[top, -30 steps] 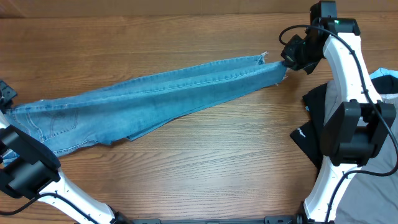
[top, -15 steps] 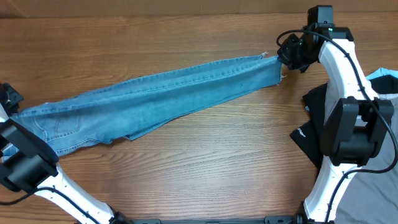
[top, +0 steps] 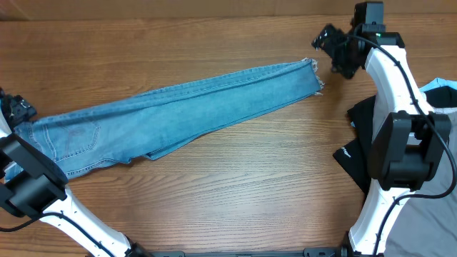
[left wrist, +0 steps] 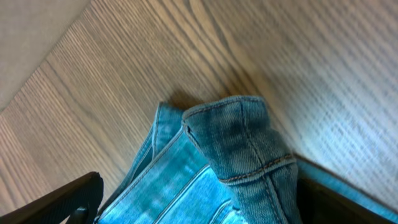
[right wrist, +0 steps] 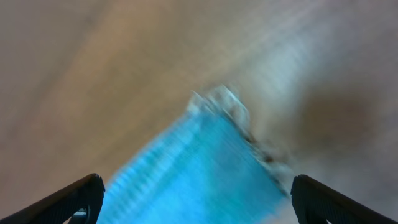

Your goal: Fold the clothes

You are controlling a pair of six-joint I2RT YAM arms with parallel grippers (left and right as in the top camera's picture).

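Observation:
The clothes, light-blue jeans (top: pixel 178 114), lie flat in a long diagonal band, waist at the left edge and frayed ankle hems (top: pixel 313 75) at the upper right. My right gripper (top: pixel 330 50) stands open just beyond the hems and apart from them. In the blurred right wrist view the hem (right wrist: pixel 205 162) lies below and between the spread fingers (right wrist: pixel 68 199) of that gripper (right wrist: pixel 199 202). My left gripper (top: pixel 16 111) is at the waist end, open. In the left wrist view a folded waist seam (left wrist: pixel 245 146) rises between its wide jaws (left wrist: pixel 199 208), with no grip on it.
A dark garment (top: pixel 360 143) and a light grey-blue one (top: pixel 443 96) are piled at the table's right side, under the right arm. Bare wooden table (top: pixel 235 193) stretches in front of the jeans.
Both grippers opened and let go of the jeans. The ankle end dropped flat onto the table, and the right gripper drew back from the hems.

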